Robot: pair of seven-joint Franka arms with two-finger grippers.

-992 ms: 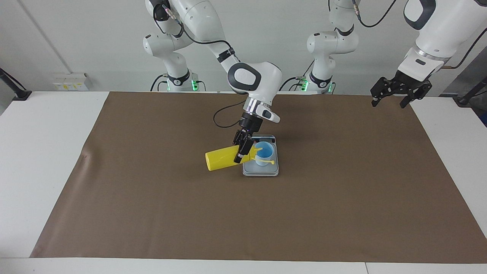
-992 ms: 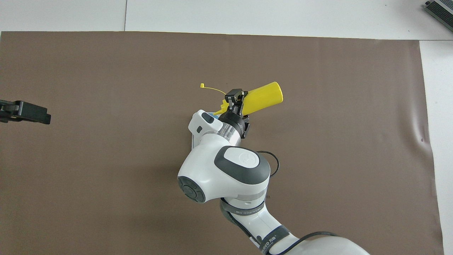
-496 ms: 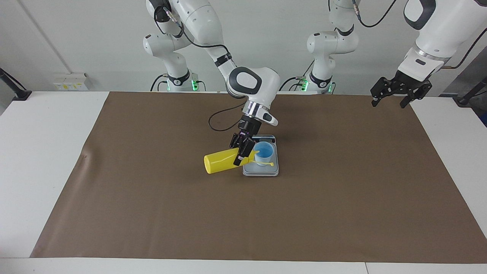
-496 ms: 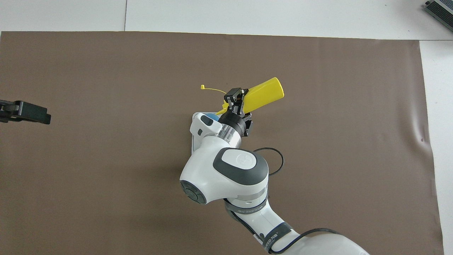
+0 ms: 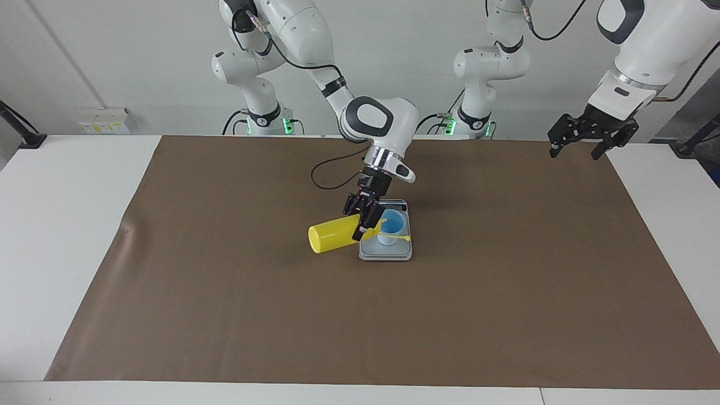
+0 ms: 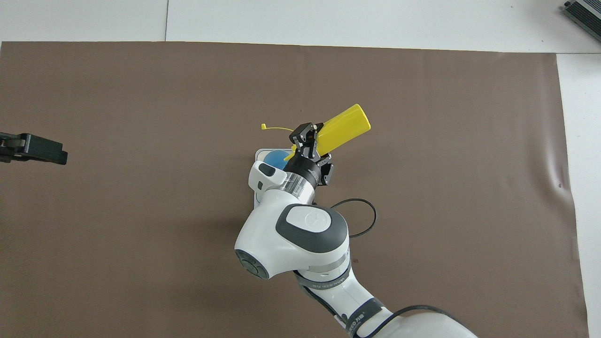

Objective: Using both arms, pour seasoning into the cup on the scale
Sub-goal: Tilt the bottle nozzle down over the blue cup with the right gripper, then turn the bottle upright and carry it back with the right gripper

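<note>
Pour under way: right gripper [image 5: 364, 222] clamps seasoning bottle [image 5: 332, 237], tipped, nozzle at cup [image 5: 392, 226] on scale [image 5: 388, 251]. Left gripper [image 5: 579, 135] waits, fingers spread, well away from scale. Bottle return left.

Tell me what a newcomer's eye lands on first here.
The yellow bottle, tipped on its side in the right pincer, nozzle at the blue cup on the scale mid-mat. The left pincer waits, raised over the mat's corner at the left arm's end.
</note>
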